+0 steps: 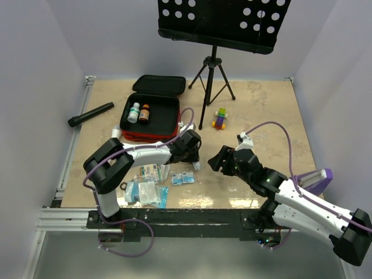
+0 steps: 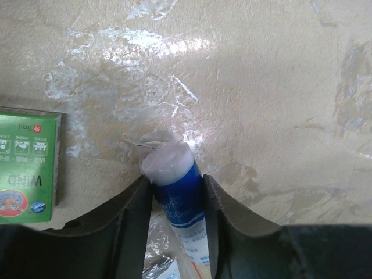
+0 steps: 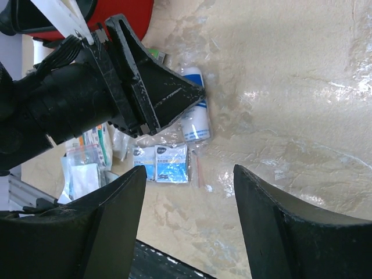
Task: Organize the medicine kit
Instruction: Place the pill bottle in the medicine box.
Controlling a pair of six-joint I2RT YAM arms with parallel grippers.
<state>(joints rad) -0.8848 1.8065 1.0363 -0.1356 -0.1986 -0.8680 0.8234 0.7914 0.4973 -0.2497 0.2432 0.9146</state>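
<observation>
Bench [image 1: 264, 110] of mottled beige fills the top view. The medicine kit [image 1: 149, 118], a red zip case, lies open at the far left with its lid tipped back, and two small bottles [image 1: 139, 113] stand side by side inside it. A black flashlight [image 1: 90, 114] lies to its left on the bench, and a coloured block toy [image 1: 220, 118] sits to its right beside a tripod stand [image 1: 213, 81]. Loose packets [image 1: 145, 189] are scattered at the near left edge. The left tool [image 1: 195, 160] reaches down just in front of the kit; the right tool [image 1: 215, 161] hangs near it, facing it.

In the left wrist view, the left tool [image 2: 176, 195] has its two fingers [image 2: 132, 221] pressed against either side of a blue-and-white wrapped roll lying on the bench, white end pointing away. A green box [image 2: 26, 165] lies to the left.

In the right wrist view, the right tool [image 3: 189, 221] is spread wide with nothing between its fingers [image 3: 273, 224]. Beyond it the left tool [image 3: 195, 96] sits over the blue-and-white wrapped roll, blue sachets [image 3: 164, 164] lie nearby, and a corner of the medicine kit [image 3: 125, 14] shows at the top.
</observation>
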